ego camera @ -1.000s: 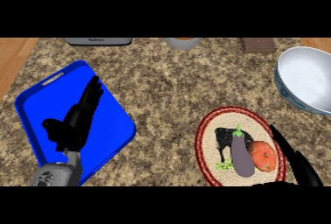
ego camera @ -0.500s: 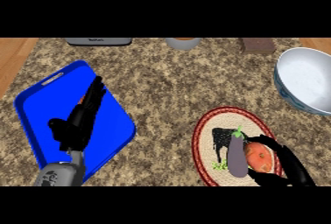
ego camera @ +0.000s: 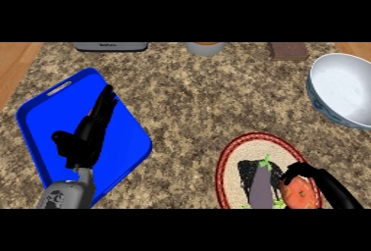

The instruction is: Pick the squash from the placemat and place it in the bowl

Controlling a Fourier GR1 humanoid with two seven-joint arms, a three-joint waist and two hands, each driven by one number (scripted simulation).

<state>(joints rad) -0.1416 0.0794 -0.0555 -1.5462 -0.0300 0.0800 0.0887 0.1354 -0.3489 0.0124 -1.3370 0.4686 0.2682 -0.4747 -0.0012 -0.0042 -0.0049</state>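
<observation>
An orange squash (ego camera: 299, 194) lies on the round, red-rimmed placemat (ego camera: 230, 159) at the lower right, beside a purple eggplant (ego camera: 258, 185). My right hand (ego camera: 328, 182) comes in from the lower right edge; its fingers arch over the squash's top and left side and curl round it. The white bowl (ego camera: 339, 93) with a blue outside stands at the right edge, beyond the placemat. At the left, my left hand (ego camera: 87, 135) rests open over the blue tray (ego camera: 47, 110), fingers pointing away.
Along the counter's far edge stand a grey appliance (ego camera: 110, 46), a cup (ego camera: 206, 48) and a brown block (ego camera: 288, 50). Speckled countertop lies between the placemat and the bowl.
My right hand's fingers went from straight beside the squash to curled round it. The left hand has stayed nearly still over the tray.
</observation>
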